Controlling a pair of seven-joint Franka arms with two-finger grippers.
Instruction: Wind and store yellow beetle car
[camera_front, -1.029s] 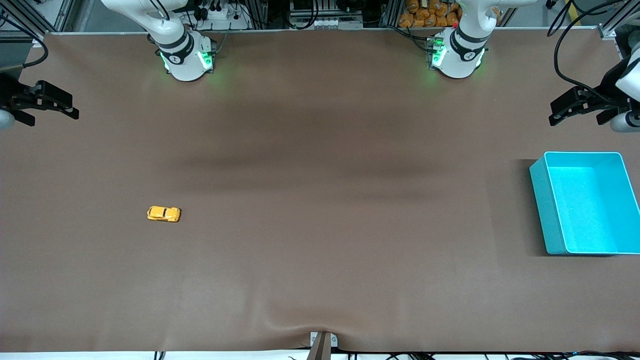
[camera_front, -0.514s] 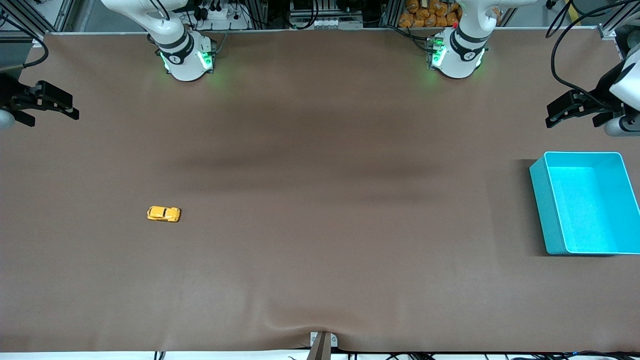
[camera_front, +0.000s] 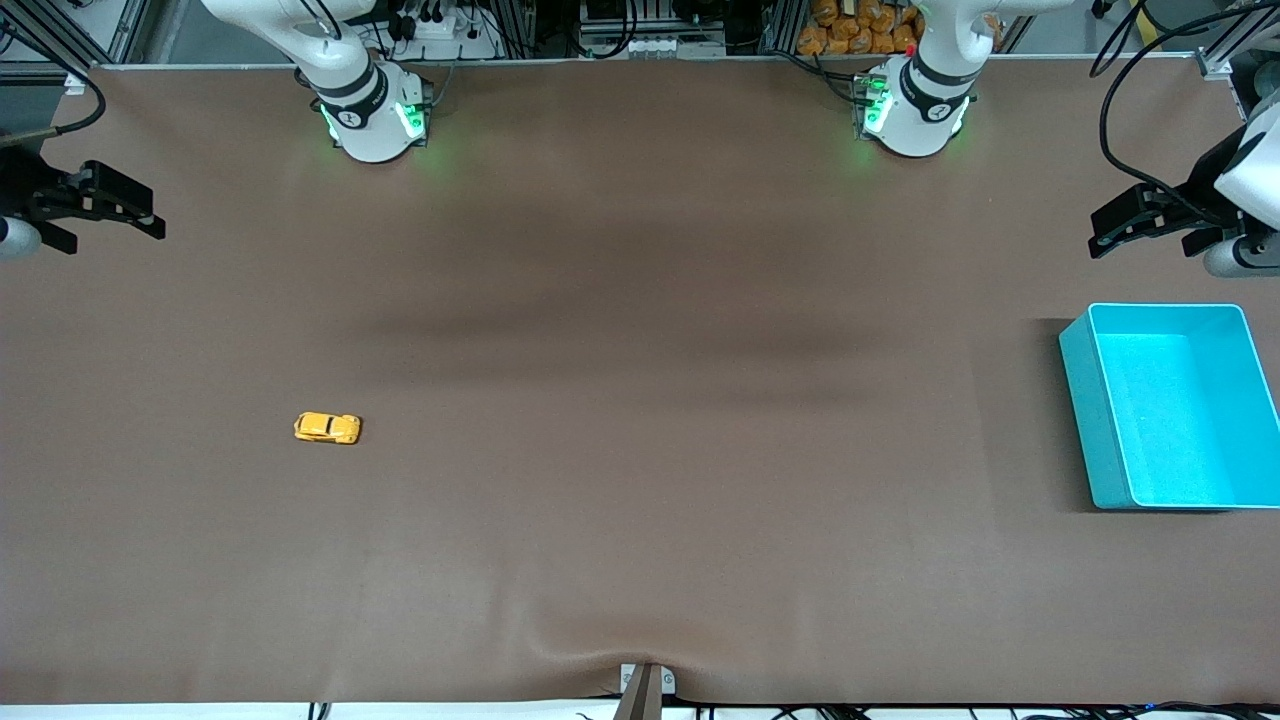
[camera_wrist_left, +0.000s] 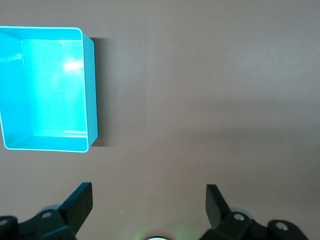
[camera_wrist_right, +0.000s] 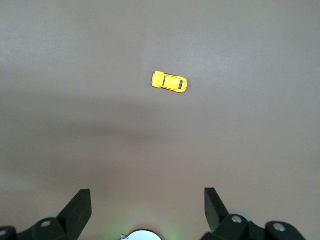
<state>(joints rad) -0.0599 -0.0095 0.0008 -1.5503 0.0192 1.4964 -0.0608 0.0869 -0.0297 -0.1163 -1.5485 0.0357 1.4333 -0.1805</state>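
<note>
The yellow beetle car (camera_front: 327, 428) stands on its wheels on the brown mat, toward the right arm's end of the table; the right wrist view shows the car (camera_wrist_right: 170, 81) well away from that gripper's tips. My right gripper (camera_front: 110, 238) hangs open and empty over the mat's edge at that end. My right gripper (camera_wrist_right: 147, 197) has only bare mat between its fingers. My left gripper (camera_front: 1140, 246) hangs open and empty over the mat near the teal bin (camera_front: 1085, 410). In the left wrist view my left gripper (camera_wrist_left: 149, 197) frames bare mat beside the bin (camera_wrist_left: 90, 95).
The teal bin is open-topped and holds nothing. Both arm bases (camera_front: 372, 120) (camera_front: 912, 115) stand along the table edge farthest from the front camera. The mat bulges in a wrinkle (camera_front: 600, 655) by a clamp (camera_front: 645, 685) at the nearest edge.
Both grippers have barely moved over the table ends. The car and the bin have not moved.
</note>
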